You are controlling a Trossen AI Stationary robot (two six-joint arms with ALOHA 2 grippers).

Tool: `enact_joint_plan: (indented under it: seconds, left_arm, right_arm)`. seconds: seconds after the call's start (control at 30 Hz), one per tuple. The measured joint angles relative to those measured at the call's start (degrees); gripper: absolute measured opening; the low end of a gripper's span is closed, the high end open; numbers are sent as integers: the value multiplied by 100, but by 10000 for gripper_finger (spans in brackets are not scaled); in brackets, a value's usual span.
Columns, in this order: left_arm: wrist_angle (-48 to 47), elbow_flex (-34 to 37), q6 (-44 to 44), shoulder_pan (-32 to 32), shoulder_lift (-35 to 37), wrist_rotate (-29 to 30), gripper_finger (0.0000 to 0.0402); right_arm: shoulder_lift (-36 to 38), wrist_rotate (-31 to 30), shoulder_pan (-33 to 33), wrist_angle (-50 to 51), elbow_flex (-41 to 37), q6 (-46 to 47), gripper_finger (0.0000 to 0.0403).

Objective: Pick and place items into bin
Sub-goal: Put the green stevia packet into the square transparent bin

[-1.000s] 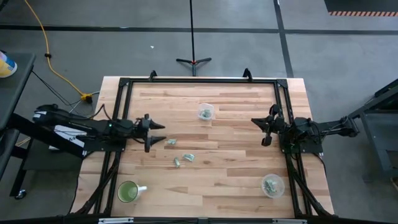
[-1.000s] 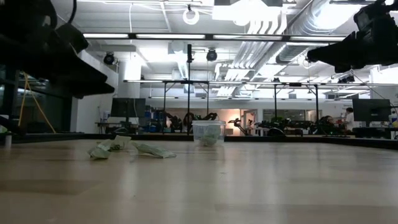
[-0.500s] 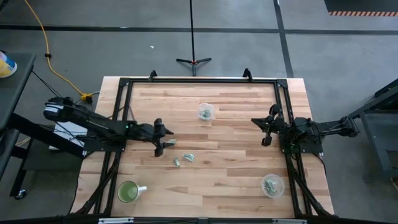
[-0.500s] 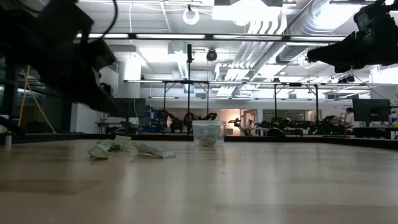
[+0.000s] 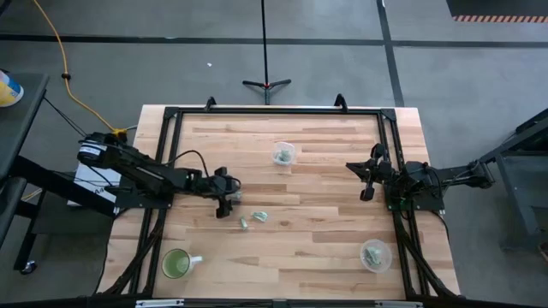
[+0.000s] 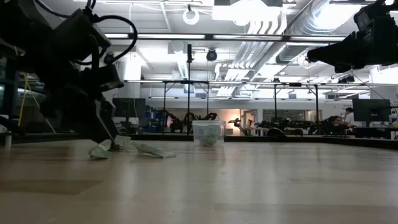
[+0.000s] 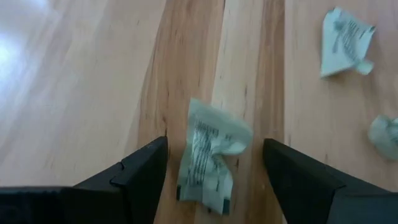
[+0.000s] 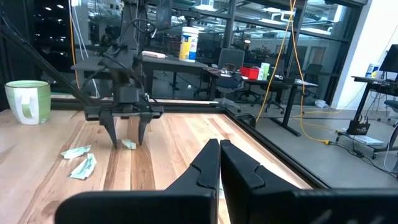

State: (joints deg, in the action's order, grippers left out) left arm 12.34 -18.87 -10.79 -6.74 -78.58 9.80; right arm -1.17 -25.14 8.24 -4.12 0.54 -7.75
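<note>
- A crumpled green-and-white scrap point(image 7: 211, 158) is lying on the wooden table point(image 5: 325, 235), left of centre in the overhead picture, and it is sitting between the two spread fingers of the left gripper point(image 5: 227, 203).
- In the left wrist picture the dark fingers point(image 7: 140, 174) are standing open on either side of this scrap, apart from it and not pinching it.
- Two more scraps are lying just beside it, toward the lower middle of the overhead picture: one point(image 5: 259, 216) flat and pale, the other point(image 5: 244, 223) a smaller wad.
- In the level picture these scraps point(image 6: 152, 150) are showing at the left, with the left gripper's fingertips reaching down to the table among them.
- A clear cup point(image 5: 283, 155) holding green scraps is standing above centre in the overhead picture, well apart from the loose scraps.
- A second clear cup point(image 5: 375, 255) with scraps inside is sitting at the lower right of the table.
- A green mug point(image 5: 176, 264) with a white handle is standing at the lower left.
- The right gripper point(image 5: 366, 181) is waiting above the table's right edge, its fingers point(image 8: 214, 165) pressed together and holding nothing.
</note>
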Motion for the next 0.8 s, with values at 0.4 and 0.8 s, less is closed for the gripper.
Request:
enact_joint_plan:
  seconds: [0.4, 0.8]
  left_arm:
    - [251, 2, 491, 2, -116, 49, 129]
    - [1708, -467, 2232, 574, -116, 615, 46]
  right_arm:
    - [0, 1, 0, 2, 0, 0, 3]
    - [0, 1, 1, 2, -2, -22, 7]
